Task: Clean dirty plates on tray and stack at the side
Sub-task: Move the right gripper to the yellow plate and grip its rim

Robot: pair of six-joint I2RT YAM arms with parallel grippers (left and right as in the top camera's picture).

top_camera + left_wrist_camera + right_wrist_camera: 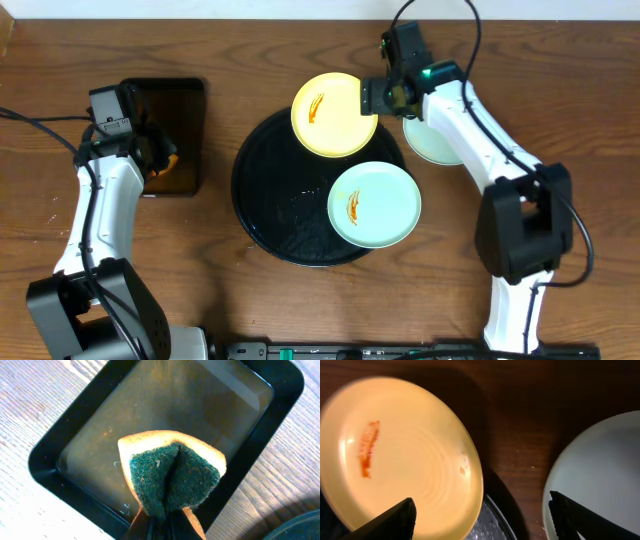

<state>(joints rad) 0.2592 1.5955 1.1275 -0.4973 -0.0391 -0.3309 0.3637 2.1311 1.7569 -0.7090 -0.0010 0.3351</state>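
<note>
While left pincer [162, 527] clamps sponge [172, 480], right pincer [482, 510] hangs splayed.

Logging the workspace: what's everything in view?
round tray: one, black, centre of table
yellow plate: one, pale yellow, orange smear, over the tray's far rim
mint plate: one, orange smear, on the tray's right side
second mint plate: one, on table right of tray
rectangular tray: one, black, brownish liquid, left
sponge: one, green and tan, over rectangular tray
table: one, brown wood
left fingers: shut on sponge
right fingers: open, above yellow plate's edge
</note>
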